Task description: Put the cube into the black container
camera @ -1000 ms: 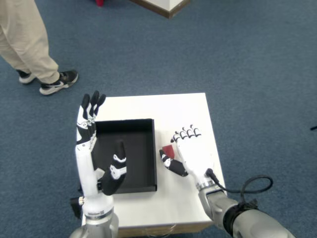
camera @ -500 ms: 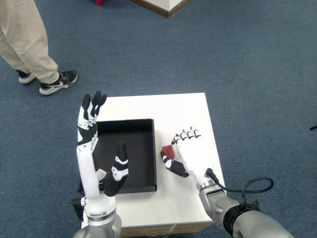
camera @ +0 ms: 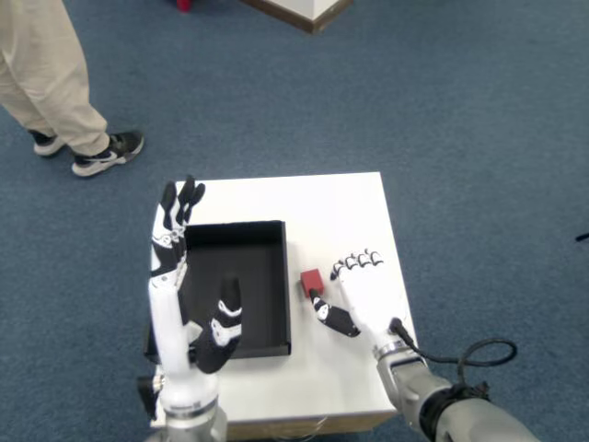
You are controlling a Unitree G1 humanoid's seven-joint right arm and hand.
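Red is what jumps out here: the small red cube (camera: 311,281) sits on the white square tabletop (camera: 345,216), just off the thumb side of the robot's white right hand with black fingertips (camera: 361,296). The hand is released, fingers loosely curled and apart, thumb stretched toward the cube but holding nothing. Whether the thumb tip actually touches the cube is hard to tell; it looks just beside it.

The shallow black rectangular container (camera: 232,287) is further out on that same thumb side, its near wall just past the cube. So the cube isn't in yet; it's parked right next to the wall, outside.

What could go wrong: the cube is so close to the container wall that a finger may not fit between them, and a sloppy close would probably just push the cube against the wall or flick it away. It's small too, so a pinch that lands off-centre could squirt it out sideways. The other hand (camera: 179,253) is raised over the container's far side.
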